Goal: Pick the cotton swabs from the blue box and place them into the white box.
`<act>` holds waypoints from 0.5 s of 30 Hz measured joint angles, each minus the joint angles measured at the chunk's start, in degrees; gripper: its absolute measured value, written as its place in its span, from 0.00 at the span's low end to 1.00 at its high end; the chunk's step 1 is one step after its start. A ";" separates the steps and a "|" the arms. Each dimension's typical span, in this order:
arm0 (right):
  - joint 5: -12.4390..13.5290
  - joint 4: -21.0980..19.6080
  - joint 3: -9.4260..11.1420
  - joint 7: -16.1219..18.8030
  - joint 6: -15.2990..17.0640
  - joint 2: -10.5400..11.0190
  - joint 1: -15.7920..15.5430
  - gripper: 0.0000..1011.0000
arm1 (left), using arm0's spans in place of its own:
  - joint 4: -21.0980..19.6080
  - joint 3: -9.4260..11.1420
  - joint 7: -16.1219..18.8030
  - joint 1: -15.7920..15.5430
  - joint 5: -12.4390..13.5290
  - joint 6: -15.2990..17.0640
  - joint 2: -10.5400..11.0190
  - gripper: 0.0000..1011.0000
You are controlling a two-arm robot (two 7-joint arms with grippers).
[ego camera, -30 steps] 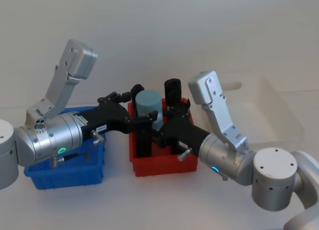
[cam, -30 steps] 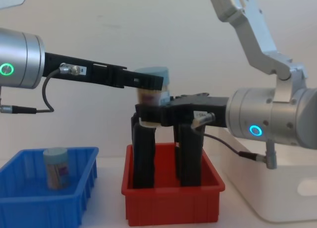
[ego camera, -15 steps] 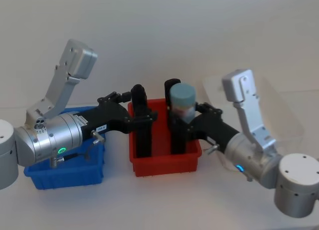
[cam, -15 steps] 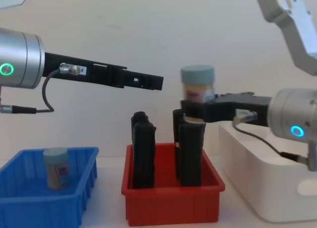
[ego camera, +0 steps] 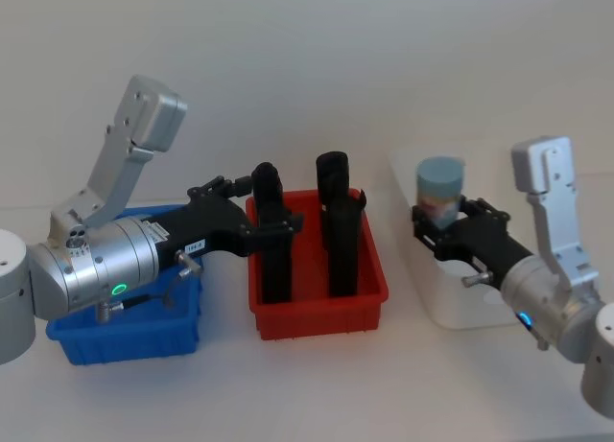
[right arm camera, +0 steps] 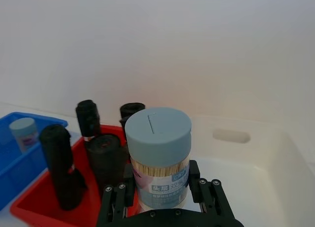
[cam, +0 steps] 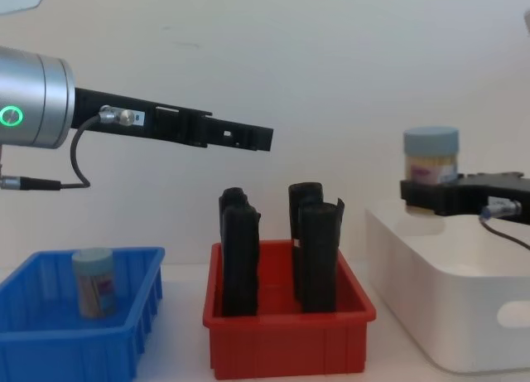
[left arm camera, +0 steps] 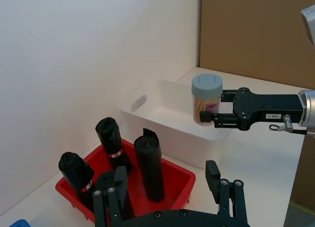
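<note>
Chest view: swabs (cam: 431,162) above white box (cam: 443,316)

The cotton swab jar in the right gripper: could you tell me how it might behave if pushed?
The jar looks rigid: the right gripper pinches it without visible denting. Packed with thin swabs, it is probably light. Round and taller than wide, it could tip, then roll.

Open room inside the white box (cam: 439,316); toward the blue box (cam: 124,332), blocked by tall black rolls (cam: 319,258) in the red bin (cam: 290,345), left gripper (cam: 263,138) above
</note>
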 joint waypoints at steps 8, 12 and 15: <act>1.16 4.94 1.54 -0.74 0.66 0.42 2.36 0.62 | 0.00 0.00 0.00 0.00 0.00 0.00 0.00 0.99; 1.47 7.74 1.86 0.13 1.22 0.29 3.88 0.62 | 0.00 0.00 0.00 0.00 0.00 0.00 0.00 0.99; 1.55 9.98 1.97 1.21 1.60 0.02 5.17 0.62 | 0.00 0.00 0.00 0.00 0.00 0.00 0.00 0.99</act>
